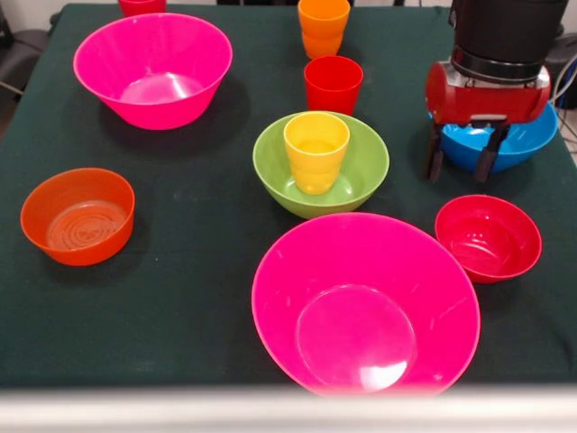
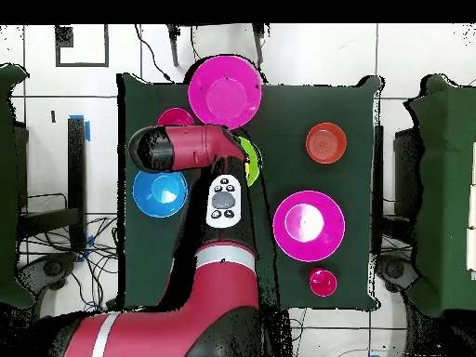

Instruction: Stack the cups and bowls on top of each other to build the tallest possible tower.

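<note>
While upright, yellow cup [image 1: 316,150] sits inside lime-green bowl [image 1: 359,185] | glossy.

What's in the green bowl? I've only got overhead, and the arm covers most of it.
Observer: In the front view, a yellow cup stands upright inside the lime-green bowl, with nothing on top of it.
Operator: Gripper state?
Observer: The gripper is open and empty, hanging in front of the blue bowl.
Operator: Any cups hidden under the arm?
Observer: Yes. An orange cup and a red cup stand upright on the table behind the green bowl, in a line going away from the camera.
</note>
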